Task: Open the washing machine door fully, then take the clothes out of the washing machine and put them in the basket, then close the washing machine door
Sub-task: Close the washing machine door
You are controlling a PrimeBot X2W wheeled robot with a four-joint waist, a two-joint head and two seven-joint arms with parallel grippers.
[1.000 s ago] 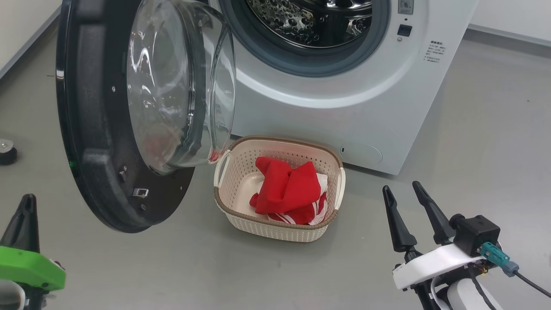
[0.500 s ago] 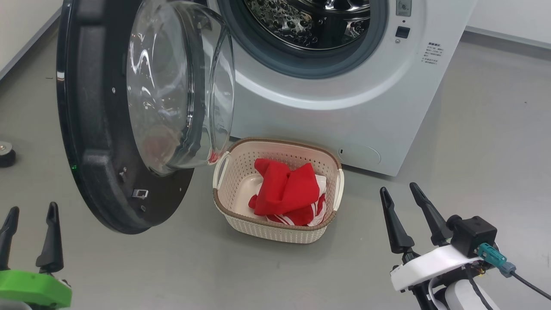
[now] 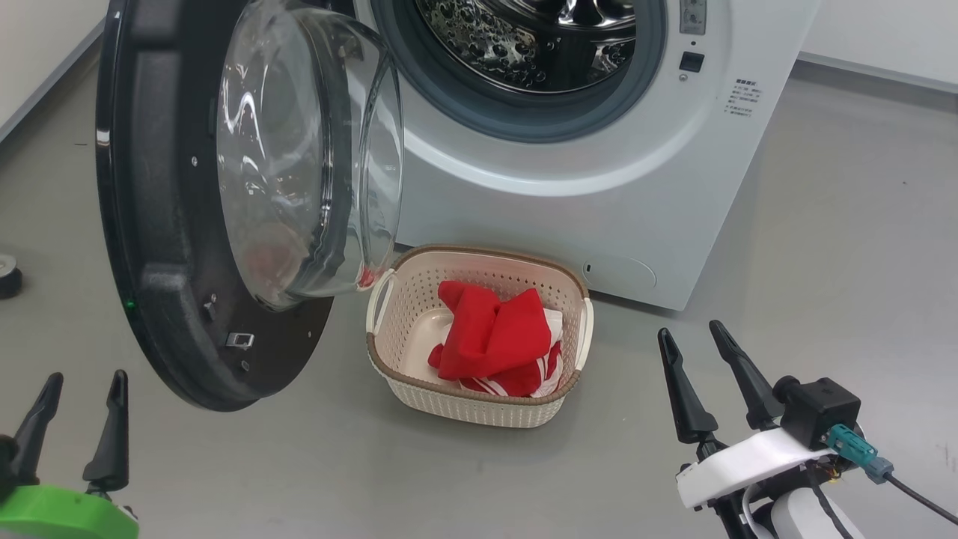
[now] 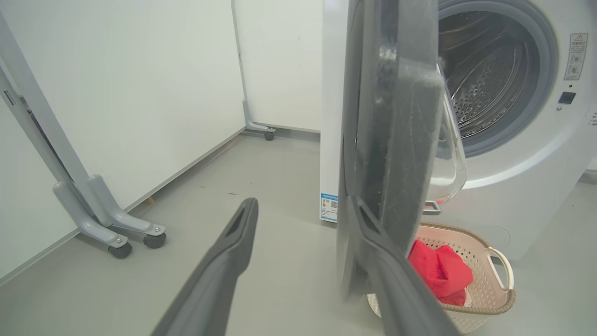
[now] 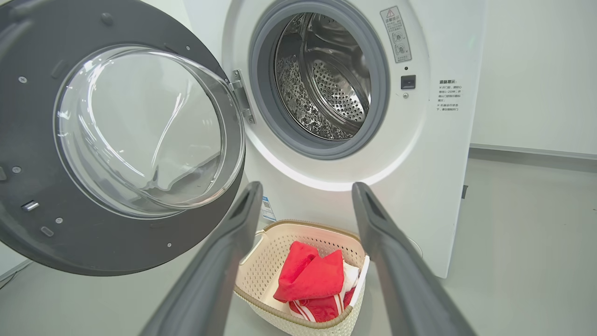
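The left gripper (image 3: 84,382) and the right gripper (image 3: 688,333) both had their fingers spread wide, with nothing between them. The clothes (image 3: 490,337) lay in the basket (image 3: 479,408), on the floor ahead of the right fingers and a little to their left, close against the front of the washing machine (image 3: 524,202). The drum (image 3: 524,37) looked empty. The washing machine door (image 3: 165,247) hung open ahead of the left fingers, which met it nearly edge-on.

What remained was probably closing the door. It looked rigid and fairly heavy, swinging on its hinge (image 5: 240,93), with a glossy face that fingers could slip on. The clear bowl (image 3: 299,157) seemed a poor place to press. A flat push on the black surround near the free edge, far from the hinge, would likely turn it easiest.

A blue sticker (image 4: 329,206) low on the cabinet front carried a small code square. A warning label (image 5: 395,35) with a triangle sat beside the opening, and a block of small print (image 5: 447,94) lay further right. None of it was legible, and no brand name could be read.
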